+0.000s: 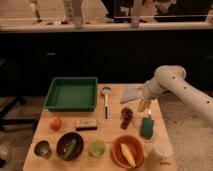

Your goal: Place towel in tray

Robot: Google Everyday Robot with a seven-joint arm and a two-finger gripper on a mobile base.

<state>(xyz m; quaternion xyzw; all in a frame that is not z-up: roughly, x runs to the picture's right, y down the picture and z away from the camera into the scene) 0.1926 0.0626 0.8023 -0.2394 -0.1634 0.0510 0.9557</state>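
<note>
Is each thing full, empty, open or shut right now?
tray, empty
towel, flat on the table, outside the tray
gripper, open, holding nothing, beside the towel
orange bowl, holds a banana
dark bowl, holds something green

**Surfaces on your table**

Your table [107,131] is pale wood with a matt finish. The tray [71,94] is smooth green plastic with a faint sheen. The towel [131,93] is soft, dull cloth (grey-blue). Your gripper [144,105], fingers spread, hangs just beside the towel's near edge, under the smooth white arm shell [170,82].
</note>
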